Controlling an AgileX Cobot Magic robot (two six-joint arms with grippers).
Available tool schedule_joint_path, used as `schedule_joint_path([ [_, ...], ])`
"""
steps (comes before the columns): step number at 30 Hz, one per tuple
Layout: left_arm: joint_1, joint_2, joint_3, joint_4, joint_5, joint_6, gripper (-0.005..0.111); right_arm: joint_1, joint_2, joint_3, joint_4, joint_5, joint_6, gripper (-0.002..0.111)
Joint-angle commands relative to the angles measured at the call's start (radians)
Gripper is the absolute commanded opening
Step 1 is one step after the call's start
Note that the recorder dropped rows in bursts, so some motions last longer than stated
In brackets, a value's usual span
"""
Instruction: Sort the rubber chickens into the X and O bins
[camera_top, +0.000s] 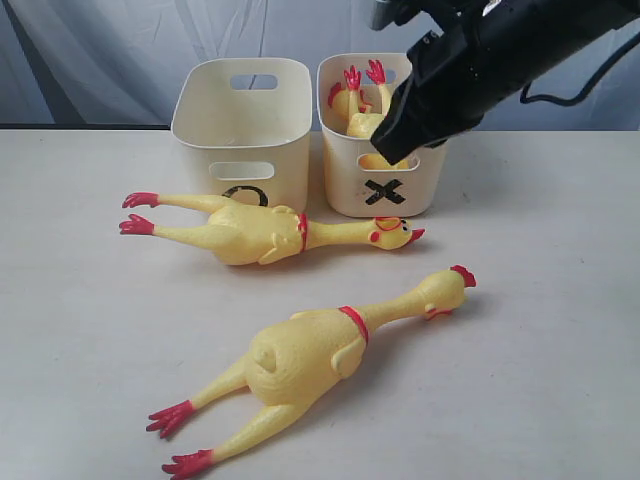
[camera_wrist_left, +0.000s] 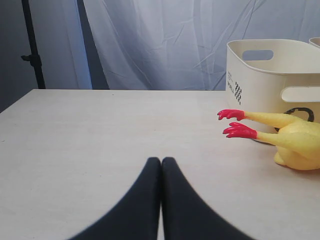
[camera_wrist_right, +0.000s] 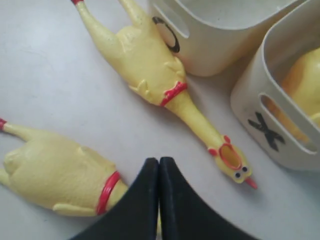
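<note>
Two large yellow rubber chickens lie on the table. One (camera_top: 255, 232) stretches in front of the bins with its head below the X mark. The other (camera_top: 300, 360) lies nearer, head to the right. The O bin (camera_top: 215, 140) stands left of the X bin (camera_top: 345, 180), which holds smaller chickens (camera_top: 360, 105) with red feet up. My right arm (camera_top: 470, 60) hangs over the X bin. Its gripper (camera_wrist_right: 159, 161) is shut on nothing, high above the table. My left gripper (camera_wrist_left: 161, 160) is shut and empty, well above the table, well short of a chicken's red feet (camera_wrist_left: 235, 122).
A grey curtain (camera_top: 100, 50) hangs behind the table's back edge. A dark stand (camera_wrist_left: 32, 50) rises beyond the table in the left wrist view. The O bin (camera_wrist_left: 275, 75) carries a small checkered label on its side.
</note>
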Motion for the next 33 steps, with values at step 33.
schedule_joint_path([
  [33,0.003,-0.005,0.005,-0.331,-0.158,-0.008,0.000,-0.004,-1.109,0.910,0.470,-0.437,0.044,0.000],
])
